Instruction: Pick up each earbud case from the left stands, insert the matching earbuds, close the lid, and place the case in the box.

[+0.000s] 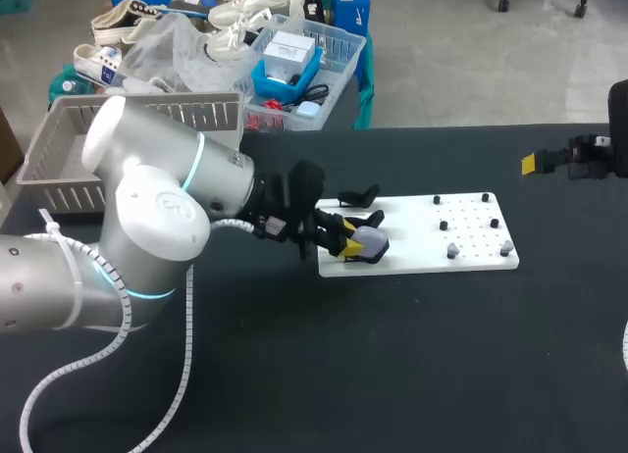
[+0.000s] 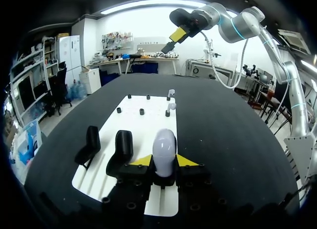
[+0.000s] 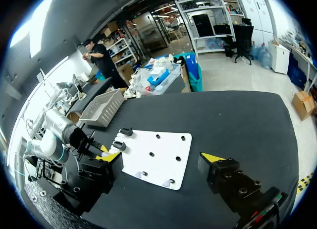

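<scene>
The table (image 1: 294, 375) held one white board (image 1: 407, 239); one earbud case (image 2: 164, 149); two empty black stands (image 2: 122, 148); four black pegs (image 2: 141, 111); two grey earbuds (image 1: 452, 249); one grey basket (image 1: 59, 149); two robot arms (image 1: 147, 227) were present.

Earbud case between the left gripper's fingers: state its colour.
The case is pale grey, clearest in left wrist view.

Nothing here can be read. No lettering, number, label or sign can be made out on the earbud case (image 2: 164, 145) between the left gripper (image 2: 163, 161) fingers, on the black stands (image 2: 123, 145) just beside it, or on the white board (image 2: 154, 106) stretching ahead of it.
</scene>
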Controlling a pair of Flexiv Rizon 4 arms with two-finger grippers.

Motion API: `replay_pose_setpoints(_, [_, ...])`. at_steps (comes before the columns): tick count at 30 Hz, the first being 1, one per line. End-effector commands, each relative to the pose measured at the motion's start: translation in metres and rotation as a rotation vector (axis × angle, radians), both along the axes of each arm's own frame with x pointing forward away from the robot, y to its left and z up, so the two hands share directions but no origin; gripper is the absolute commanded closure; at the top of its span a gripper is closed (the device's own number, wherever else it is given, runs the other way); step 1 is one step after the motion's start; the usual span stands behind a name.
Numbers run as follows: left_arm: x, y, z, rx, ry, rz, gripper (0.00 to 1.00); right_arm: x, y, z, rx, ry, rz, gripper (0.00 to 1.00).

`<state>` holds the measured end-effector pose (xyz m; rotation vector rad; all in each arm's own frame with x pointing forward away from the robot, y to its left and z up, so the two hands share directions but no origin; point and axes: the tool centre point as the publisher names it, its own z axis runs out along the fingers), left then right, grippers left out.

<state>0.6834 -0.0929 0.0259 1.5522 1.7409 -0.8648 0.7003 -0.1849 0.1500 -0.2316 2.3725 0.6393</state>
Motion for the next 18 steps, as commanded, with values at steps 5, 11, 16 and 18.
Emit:
replay_pose_setpoints(5, [0.002,0.009,0.015,-0.039,-0.006,0.035,1.00,0.000,0.000,0.000,0.001,0.000,0.002,0.00])
replay_pose_setpoints(11, [0.002,0.017,0.038,-0.102,-0.005,0.060,1.00,0.000,0.000,0.000,0.001,0.000,0.002,0.00])
replay_pose_setpoints(16, [-0.003,0.022,0.058,-0.157,-0.010,0.052,1.00,0.000,0.000,0.000,0.001,0.000,0.002,0.00])
replay_pose_setpoints(18, [-0.006,0.023,0.068,-0.184,-0.011,0.045,1.00,0.000,0.000,0.000,0.001,0.000,0.002,0.00])
